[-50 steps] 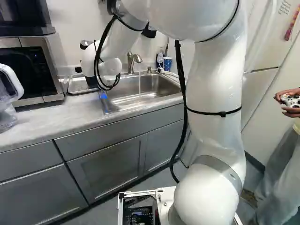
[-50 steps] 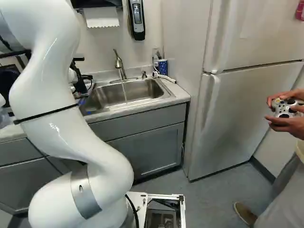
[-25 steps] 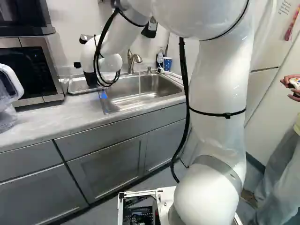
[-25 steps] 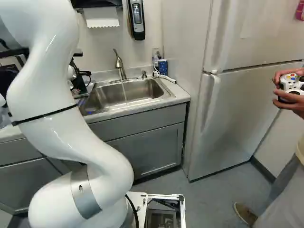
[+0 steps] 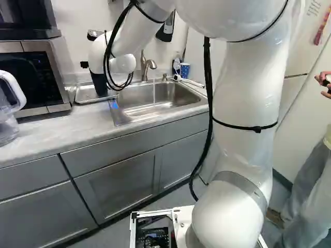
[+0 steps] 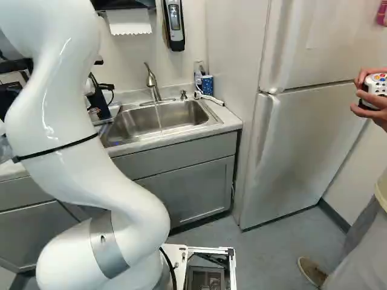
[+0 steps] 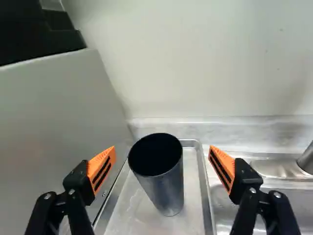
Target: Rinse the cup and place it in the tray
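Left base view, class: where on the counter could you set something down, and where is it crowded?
Bare countertop lies between the pitcher and the sink, in front of the microwave. It is crowded at the tray between microwave and sink, where the open gripper flanks the cup.

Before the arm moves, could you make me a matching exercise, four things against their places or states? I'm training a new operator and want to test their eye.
Things
1. Dark cup
2. Claw
3. Faucet
4. Blue cup

Places and states
A. Running, with a thin stream falling into the sink
B. Behind the sink, near its far corner
C. Standing in the metal tray
D. Open, its orange pads on either side of a cup without touching it

Right pairs
1-C, 2-D, 3-A, 4-B
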`<state>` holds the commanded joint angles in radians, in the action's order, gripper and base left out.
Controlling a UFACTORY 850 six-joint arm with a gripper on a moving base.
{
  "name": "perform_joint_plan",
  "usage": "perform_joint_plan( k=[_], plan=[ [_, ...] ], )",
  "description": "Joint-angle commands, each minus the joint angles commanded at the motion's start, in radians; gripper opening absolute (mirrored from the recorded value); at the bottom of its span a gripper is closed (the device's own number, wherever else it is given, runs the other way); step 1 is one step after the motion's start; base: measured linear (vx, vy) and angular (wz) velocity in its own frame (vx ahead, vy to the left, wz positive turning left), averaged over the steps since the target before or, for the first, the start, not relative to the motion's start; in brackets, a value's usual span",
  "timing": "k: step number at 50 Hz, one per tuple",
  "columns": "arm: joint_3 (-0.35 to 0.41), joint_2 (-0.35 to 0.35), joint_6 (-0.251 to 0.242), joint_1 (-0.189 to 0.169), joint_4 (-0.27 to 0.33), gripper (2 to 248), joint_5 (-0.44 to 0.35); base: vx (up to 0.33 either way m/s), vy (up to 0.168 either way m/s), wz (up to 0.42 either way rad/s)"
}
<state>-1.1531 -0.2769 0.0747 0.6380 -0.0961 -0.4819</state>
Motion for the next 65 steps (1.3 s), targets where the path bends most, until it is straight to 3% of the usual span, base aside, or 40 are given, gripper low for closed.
perform_joint_plan(
  k=[30, 65],
  plan=[
    [0.055, 0.106, 0.000, -0.055, 0.008, 247, 0.000, 0.000, 0.000, 0.000],
    [0.082, 0.200, 0.000, -0.146, 0.164, 247, 0.041, 0.000, 0.000, 0.000]
  ],
)
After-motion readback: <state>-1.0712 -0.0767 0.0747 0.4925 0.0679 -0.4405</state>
